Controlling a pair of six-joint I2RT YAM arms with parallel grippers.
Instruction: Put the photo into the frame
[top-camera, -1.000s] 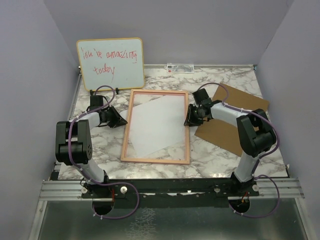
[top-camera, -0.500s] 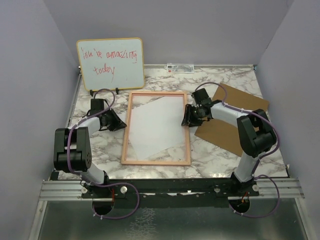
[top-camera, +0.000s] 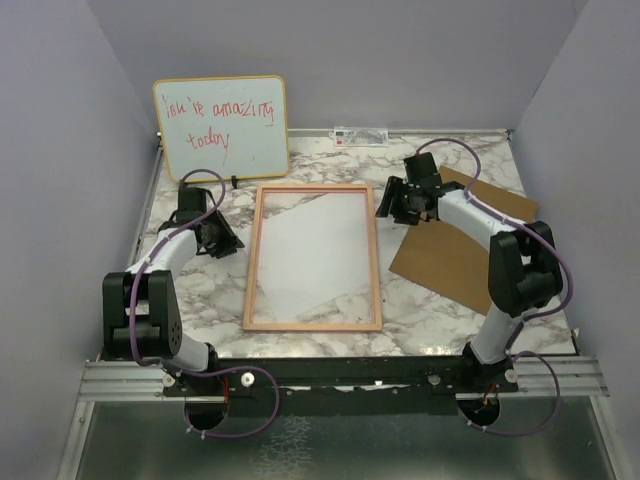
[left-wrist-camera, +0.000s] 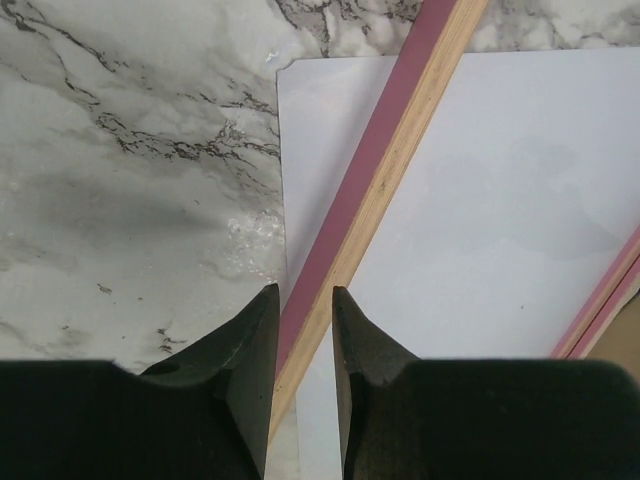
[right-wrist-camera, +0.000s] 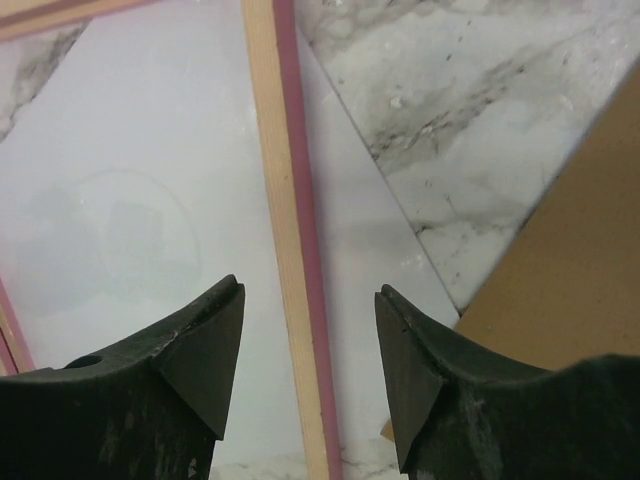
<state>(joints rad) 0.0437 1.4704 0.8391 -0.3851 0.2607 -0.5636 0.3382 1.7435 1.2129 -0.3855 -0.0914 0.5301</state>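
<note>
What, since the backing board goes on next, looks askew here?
The photo, white side up, lies rotated under the frame. One corner pokes out past the left rail onto the table, and another part slips out past the right rail. It is not squared within the border.

whiteboard (top-camera: 220, 127) behind frame (top-camera: 312, 325), backing board (top-camera: 450, 265) at right
</note>
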